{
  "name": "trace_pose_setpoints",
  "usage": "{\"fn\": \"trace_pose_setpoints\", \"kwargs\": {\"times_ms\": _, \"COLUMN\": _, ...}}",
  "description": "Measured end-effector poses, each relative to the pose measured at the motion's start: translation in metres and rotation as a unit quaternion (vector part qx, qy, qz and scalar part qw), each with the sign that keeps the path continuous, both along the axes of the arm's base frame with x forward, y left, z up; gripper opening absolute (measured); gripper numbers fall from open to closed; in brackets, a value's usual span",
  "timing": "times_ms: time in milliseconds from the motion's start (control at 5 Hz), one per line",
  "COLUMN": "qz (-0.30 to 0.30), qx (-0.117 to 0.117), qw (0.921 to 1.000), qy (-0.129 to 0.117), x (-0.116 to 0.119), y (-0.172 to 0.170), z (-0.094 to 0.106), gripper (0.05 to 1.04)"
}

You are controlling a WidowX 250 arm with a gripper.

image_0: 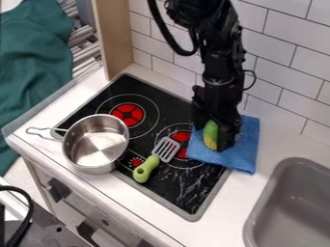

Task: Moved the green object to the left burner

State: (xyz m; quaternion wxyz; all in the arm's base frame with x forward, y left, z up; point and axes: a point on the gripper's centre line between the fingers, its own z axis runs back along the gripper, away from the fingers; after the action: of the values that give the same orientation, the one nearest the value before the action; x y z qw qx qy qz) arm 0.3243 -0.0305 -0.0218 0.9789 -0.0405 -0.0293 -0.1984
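The black gripper [216, 137] hangs down over the blue cloth at the right part of the stove. Right at it is a green object [211, 131] with a yellow lower end, standing lengthwise against the gripper's dark parts, which hide some of it. Whether it is held or rests on the cloth, I cannot tell. Two large red-centred burners show on the black stove top: the left burner [128, 114] is uncovered, and the right burner [181, 136] is partly covered by the cloth and a spatula.
A steel pot [97, 143] stands at the stove's left front edge, its handle pointing left. The grey spatula [166, 149] with a green handle lies at the front middle. The blue cloth [243, 153] overlaps stove and counter. A grey sink [291, 202] is at the right, a tiled wall behind.
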Motion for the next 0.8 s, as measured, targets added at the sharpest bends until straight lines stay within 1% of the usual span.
{"fn": "trace_pose_setpoints", "kwargs": {"times_ms": 200, "qz": 0.000, "qx": 0.000, "qw": 1.0000, "qy": 0.002, "x": -0.008, "y": 0.000, "z": -0.007, "gripper": 1.001}}
{"fn": "trace_pose_setpoints", "kwargs": {"times_ms": 400, "qz": 0.003, "qx": -0.006, "qw": 1.0000, "qy": -0.005, "x": -0.008, "y": -0.001, "z": -0.008, "gripper": 1.001}}
{"fn": "trace_pose_setpoints", "kwargs": {"times_ms": 600, "qz": 0.004, "qx": -0.008, "qw": 0.9999, "qy": -0.005, "x": -0.006, "y": -0.003, "z": -0.007, "gripper": 1.001}}
{"fn": "trace_pose_setpoints", "kwargs": {"times_ms": 800, "qz": 0.003, "qx": -0.002, "qw": 1.0000, "qy": -0.009, "x": 0.003, "y": -0.002, "z": -0.004, "gripper": 1.001}}
